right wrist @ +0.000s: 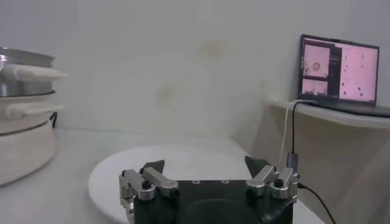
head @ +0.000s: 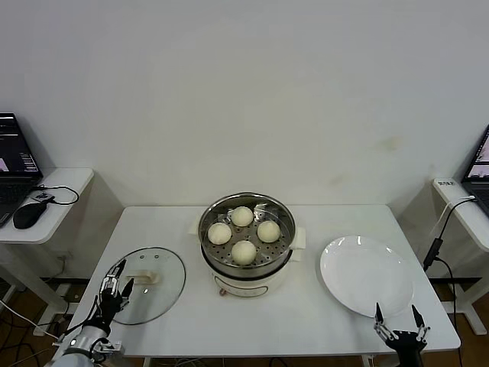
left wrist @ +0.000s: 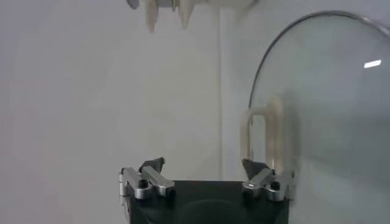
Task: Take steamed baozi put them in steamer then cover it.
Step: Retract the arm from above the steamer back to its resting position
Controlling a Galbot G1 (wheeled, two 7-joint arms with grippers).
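Head view: left end effector (head: 117, 284) low at the near-left corner of the desk (head: 191, 321), fingers spread, nothing between them, poised over the near-left rim of the cover (head: 147, 284). Glass cover flat on the desk, left of the steamer (head: 246, 243), cream handle (head: 148, 278) just beyond the fingertips. Same seen in left wrist view: spread end effector (left wrist: 204, 167) with one fingertip beside the cream handle (left wrist: 266, 135), glass cover (left wrist: 329, 109) alongside.

Right end effector (head: 397, 319) at the near-right edge of the desk, fingers likewise spread and holding nothing, just near of the white plate (head: 365, 274). Right wrist view: spread end effector (right wrist: 206, 167) low over the plate (right wrist: 152, 170), steamer (right wrist: 24, 109) beyond on its white base.

Centre of the desk: steel steamer uncovered, four steamed baozi (head: 243, 232) inside on the perforated tray, set in a diamond, apart from one another. Laptops (head: 15, 164) on side tables at far left and far right, mouse (head: 29, 215) beside the left one.
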